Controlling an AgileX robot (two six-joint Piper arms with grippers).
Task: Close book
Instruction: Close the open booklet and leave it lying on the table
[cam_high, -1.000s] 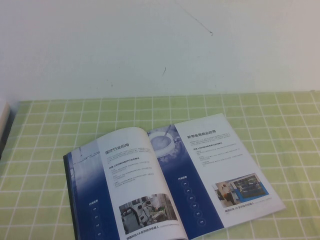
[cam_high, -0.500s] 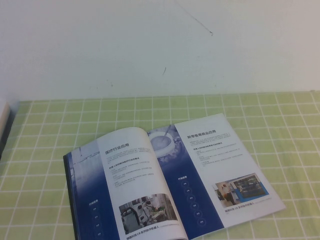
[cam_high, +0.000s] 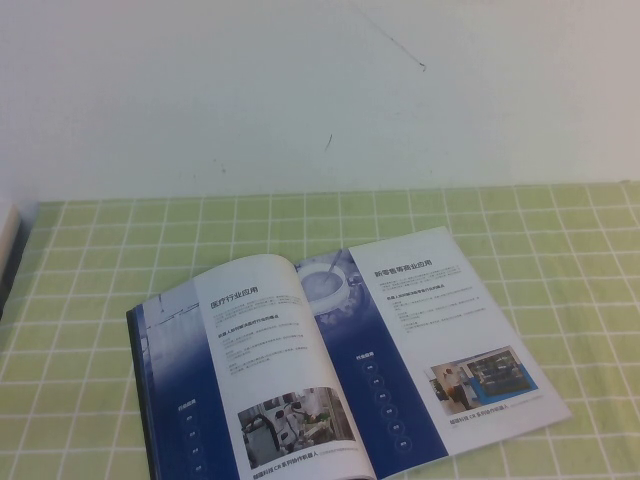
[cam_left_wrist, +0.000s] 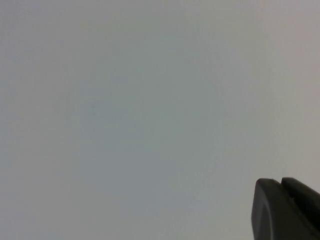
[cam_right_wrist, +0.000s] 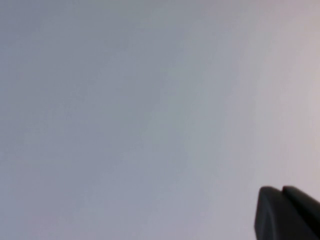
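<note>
Table (cam_high: 560, 230) has a green check cloth, with a white wall (cam_high: 200, 100) behind it at 12 o'clock. Your book (cam_high: 340, 360) lies open, pages up, toward 6 o'clock in the high view. Only the wrist views catch the arms. Left gripper (cam_left_wrist: 287, 210) and right gripper (cam_right_wrist: 287, 212) each show as a dark corner against a blank pale surface. Can't tell if either is open or closed.

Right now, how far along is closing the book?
Nothing is done: the book lies open on the table. Nothing is in hand; the left gripper and right gripper are outside the high view, facing a blank surface. Closing it is all left.
</note>
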